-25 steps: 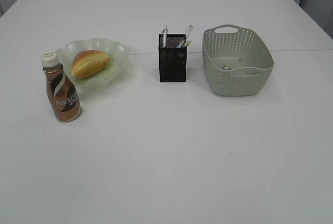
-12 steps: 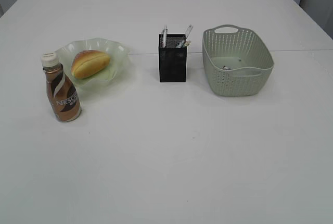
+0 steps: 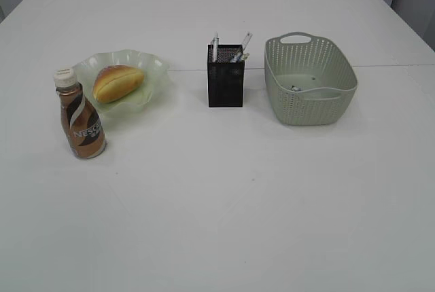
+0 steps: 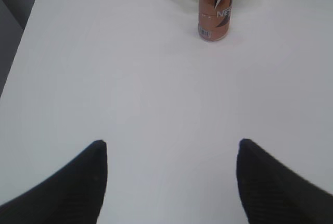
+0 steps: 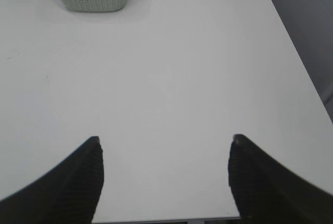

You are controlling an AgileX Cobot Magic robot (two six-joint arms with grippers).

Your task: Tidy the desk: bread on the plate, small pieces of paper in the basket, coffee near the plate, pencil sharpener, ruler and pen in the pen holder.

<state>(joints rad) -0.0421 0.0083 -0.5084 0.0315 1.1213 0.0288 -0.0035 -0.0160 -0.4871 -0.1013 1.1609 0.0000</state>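
Exterior view shows one large plain white counter (image 3: 217, 197) carrying five separate things. At far left sits one translucent pale green glass plate with a wavy rim (image 3: 146, 64), and on it lies one oblong golden-yellow bread bun with a browner top (image 3: 117, 82). Just beside the plate, nearer and to its left, stands one upright brown-and-bronze coffee bottle with a white cap (image 3: 80, 115). In the middle stands one small black square metal-mesh pen holder (image 3: 225, 77) with three slim items poking above its rim; which is pen or ruler is too small to tell. To its right, apart from it, sits one pale sage-green perforated plastic basket with cut-out handles (image 3: 310, 81), with a small scrap lying inside. Left wrist view shows the left gripper (image 4: 171, 153) released, its two dark fingers spread wide over bare counter, well short of the bottle. Right wrist view shows the right gripper (image 5: 164, 148) likewise released and empty, far from the basket.
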